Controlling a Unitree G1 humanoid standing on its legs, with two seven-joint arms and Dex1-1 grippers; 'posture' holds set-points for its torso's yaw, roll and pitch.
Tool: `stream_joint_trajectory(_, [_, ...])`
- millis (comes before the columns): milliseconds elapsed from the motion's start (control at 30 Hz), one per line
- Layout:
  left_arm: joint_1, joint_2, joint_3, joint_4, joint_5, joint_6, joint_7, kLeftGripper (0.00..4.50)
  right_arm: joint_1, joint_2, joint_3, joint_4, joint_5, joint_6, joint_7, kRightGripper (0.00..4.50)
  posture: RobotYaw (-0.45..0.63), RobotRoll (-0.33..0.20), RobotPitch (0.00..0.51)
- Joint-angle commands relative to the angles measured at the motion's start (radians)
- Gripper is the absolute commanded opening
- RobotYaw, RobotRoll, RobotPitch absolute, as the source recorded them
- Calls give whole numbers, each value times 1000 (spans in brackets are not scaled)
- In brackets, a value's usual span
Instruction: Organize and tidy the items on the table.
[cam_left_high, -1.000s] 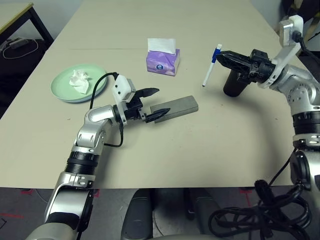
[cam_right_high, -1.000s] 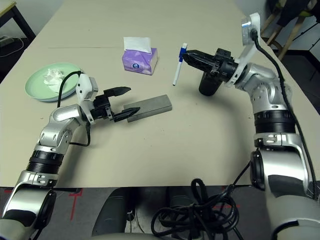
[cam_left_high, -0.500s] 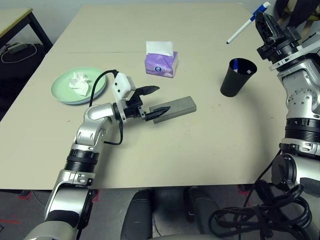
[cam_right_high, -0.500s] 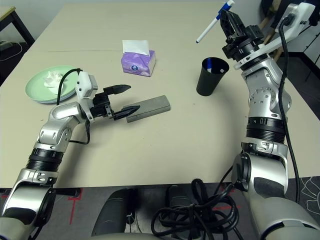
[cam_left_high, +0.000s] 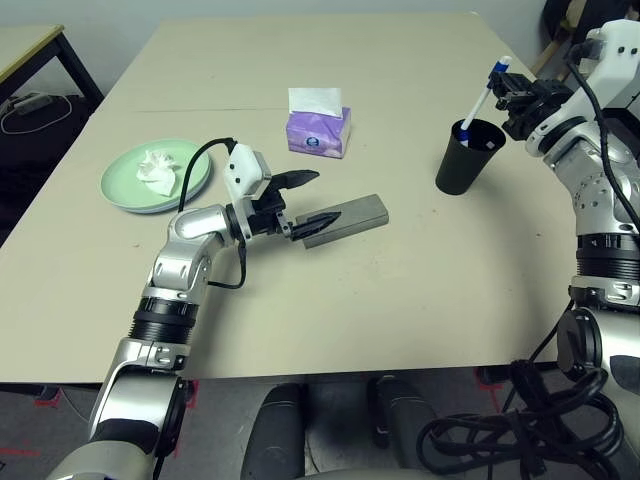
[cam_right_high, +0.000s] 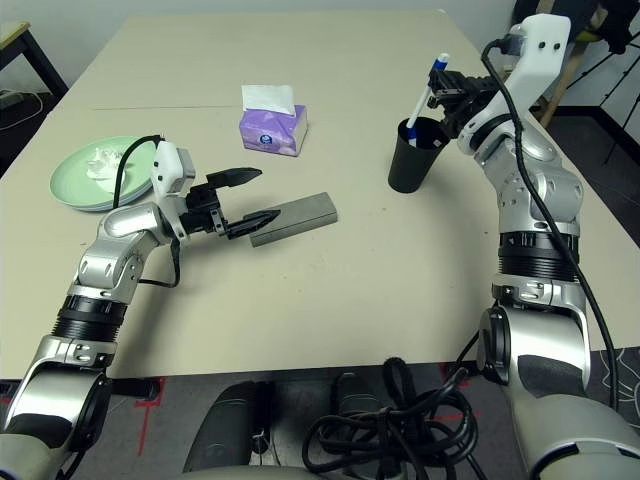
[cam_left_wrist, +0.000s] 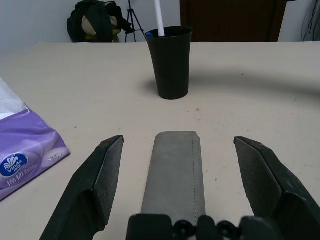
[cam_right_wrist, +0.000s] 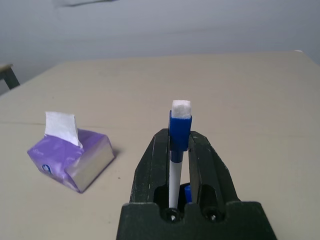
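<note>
Right claw: Our right claw (cam_right_high: 447, 88) was closed on a white pen (cam_left_high: 478, 101) just below its blue cap, at the far right of the worktop (cam_left_high: 420, 300). The pen stood nearly upright with its lower end inside the black cup (cam_left_high: 462, 158).
Left claw: Our left claw (cam_left_high: 305, 203) was spread wide, one finger on each side of the near-left end of the grey glasses case (cam_left_high: 345, 219), and we could not make out contact on either side.
Other items: A purple tissue box (cam_left_high: 318, 130) sat far of the case. A pale green plate (cam_left_high: 156, 176) with a crumpled tissue (cam_left_high: 158, 167) on it lay at the left.
Pen handling: We judged it light, stiff and smooth, so it could slip. A hold high on the barrel suited lowering it into the cup.
Cup handling: We judged it light and easy to tip if the pen pressed on its rim.
Case handling: We judged it rigid and fairly light. Pinching its long sides near one end should work, though it might swing.
Hidden: The cup's wall hid the pen's tip. We saw something blue inside the cup but could not tell what it was. Whether the case held anything was hidden.
</note>
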Motion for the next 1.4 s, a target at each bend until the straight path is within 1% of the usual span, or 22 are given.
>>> stream_joint_trajectory(33, [5, 5, -7, 4, 10, -3, -3, 4500, 22, -15, 9, -37, -14, 27, 1, 385, 73, 0, 82])
stream_joint_trajectory(467, [-9, 2, -10, 24, 13, -10, -8, 4500, 56, -27, 22, -96, -40, 91, 5, 385, 59, 0, 80])
stream_joint_trajectory(667, [-12, -1, -13, 30, 13, -12, -9, 4500, 65, -32, 24, -103, -50, 104, 5, 2555, 56, 0, 81])
stream_joint_trajectory(800, [-14, -3, -15, 34, 15, -16, -9, 4500, 71, -29, 28, -111, -48, 104, 14, 4173, 54, 0, 81])
stream_joint_trajectory(833, [-14, -2, -15, 35, 15, -16, -9, 4500, 72, -29, 29, -112, -48, 102, 16, 4457, 54, 0, 81])
stream_joint_trajectory(900, [-15, -3, -15, 35, 16, -17, -7, 4500, 75, -21, 29, -115, -41, 78, 32, 4457, 56, 0, 80])
stream_joint_trajectory(967, [-16, -4, -15, 35, 17, -18, -4, 4500, 91, -2, 37, -129, -20, 1, 98, 4457, 58, 0, 80])
stream_joint_trajectory(1067, [-15, -6, -6, 29, 16, -18, 11, 4500, 157, 55, 33, -143, 21, -191, 230, 4457, 62, 0, 82])
stream_joint_trajectory(1200, [-11, -15, 9, 25, 14, -12, 52, 4500, 220, 92, 38, -149, 38, -293, 305, 4457, 63, 0, 84])
stream_joint_trajectory(1233, [-15, -17, 14, 31, 27, -11, 86, 4500, 234, 101, 34, -133, 32, -323, 307, 4457, 59, 0, 86])
stream_joint_trajectory(1267, [-28, -24, 32, 52, 50, -16, 156, 4500, 251, 107, 26, -113, 30, -350, 309, 4457, 60, 0, 86])
stream_joint_trajectory(1300, [-39, -43, 67, 69, 59, -15, 248, 4500, 270, 118, 8, -99, 38, -372, 303, 4457, 62, 0, 87])
stream_joint_trajectory(1400, [-36, -94, 137, 65, 68, -20, 427, 4500, 311, 136, -22, -83, 52, -419, 285, 4457, 60, 0, 88])
